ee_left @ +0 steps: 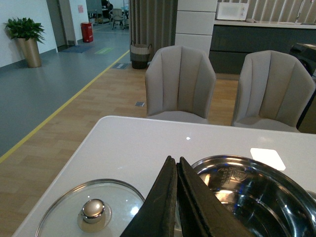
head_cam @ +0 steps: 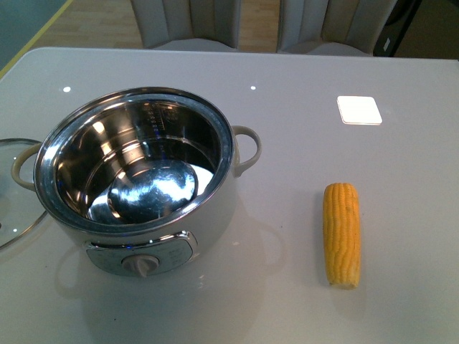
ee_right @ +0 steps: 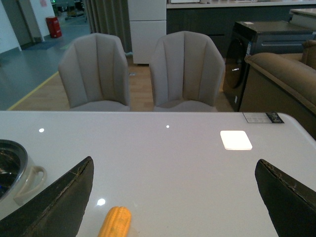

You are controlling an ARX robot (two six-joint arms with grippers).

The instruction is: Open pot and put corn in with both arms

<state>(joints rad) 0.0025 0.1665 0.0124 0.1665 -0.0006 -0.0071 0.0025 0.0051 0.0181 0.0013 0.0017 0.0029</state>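
A white table [head_cam: 287, 79] fills the front view, with two grey upholstered chairs [ee_left: 180, 81] drawn up along its far edge. A large round cream pot [head_cam: 136, 179] stands uncovered on the left half of the table, close to the near edge. Its shiny steel inner bowl reflects the room lights. It has a loop handle on each side, and its control panel and knob [head_cam: 145, 266] face the near edge. A round glass lid [head_cam: 11, 208] with a steel rim and a small steel knob lies flat at the left edge of the table, just beside the pot's left handle. It is unclear whether the lid and the handle touch. The corn [head_cam: 341, 233], a long yellow cob, lies on the bare table on the right half, near the near edge and well apart from the pot. It runs lengthwise from the near edge toward the far edge. A bright white square patch [head_cam: 359, 110] shows on the table surface toward the far right corner. In the left wrist view, the left gripper [ee_left: 175, 160] hangs above the table between the lid and the pot, its two black fingers pressed together and holding nothing. In the right wrist view, the right gripper [ee_right: 174, 162] hangs above the table with its two black fingers spread wide apart and holding nothing. The tip of the corn lies on the table below, near one finger.
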